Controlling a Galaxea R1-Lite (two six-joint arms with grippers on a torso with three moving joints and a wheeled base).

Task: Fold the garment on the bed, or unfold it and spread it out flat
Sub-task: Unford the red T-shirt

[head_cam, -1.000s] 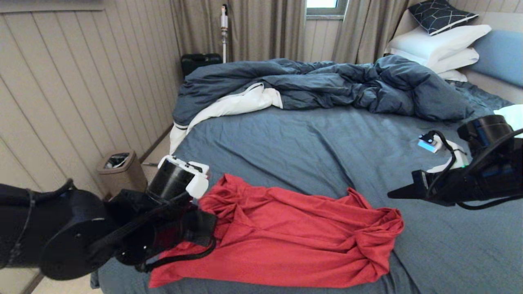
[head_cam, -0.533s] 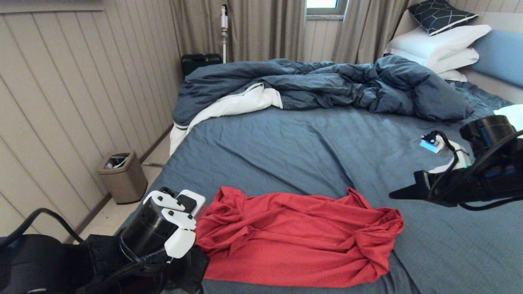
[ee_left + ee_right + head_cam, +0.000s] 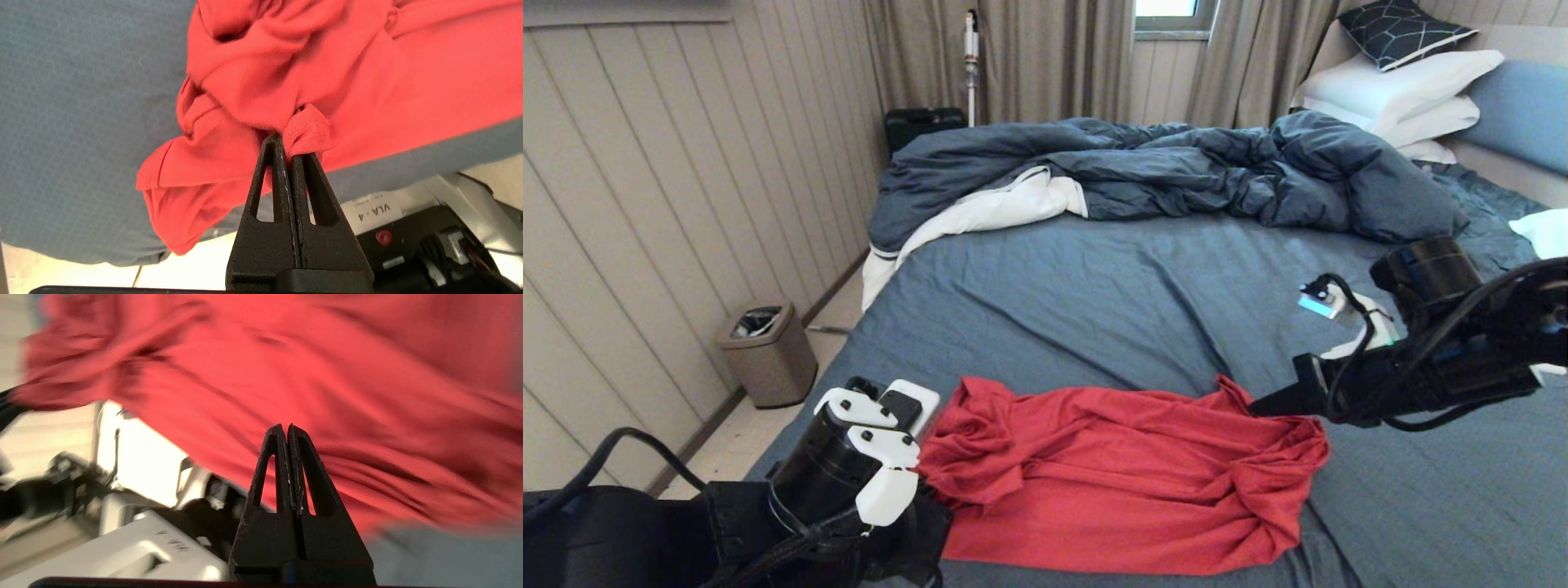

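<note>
Nearest, at the front left corner of the bed (image 3: 1094,294), the left gripper (image 3: 291,152) has its two black fingers pressed together on a small pinch of the red garment (image 3: 1119,482); the left wrist view shows a nub of red knit caught between the tips. In the head view this gripper is hidden under its own wrist, at the garment's left end.

The garment lies crumpled on the slate-blue sheet along the near edge of the bed, its long axis running left to right across the head view. Its left end is bunched into folds beside the left wrist, its right end is gathered into a twisted knot, and the middle is a flatter band creased lengthwise. No print shows, and which end is the collar cannot be told.

Over the right end, the right gripper (image 3: 1262,403) points leftward with its tip at the garment's upper right corner; its fingers are closed flat against each other with nothing between them, as the right wrist view shows.

Farther back, a rumpled dark blue duvet (image 3: 1176,167) with white lining crosses the bed, and white pillows (image 3: 1405,86) are stacked at the far right.
</note>
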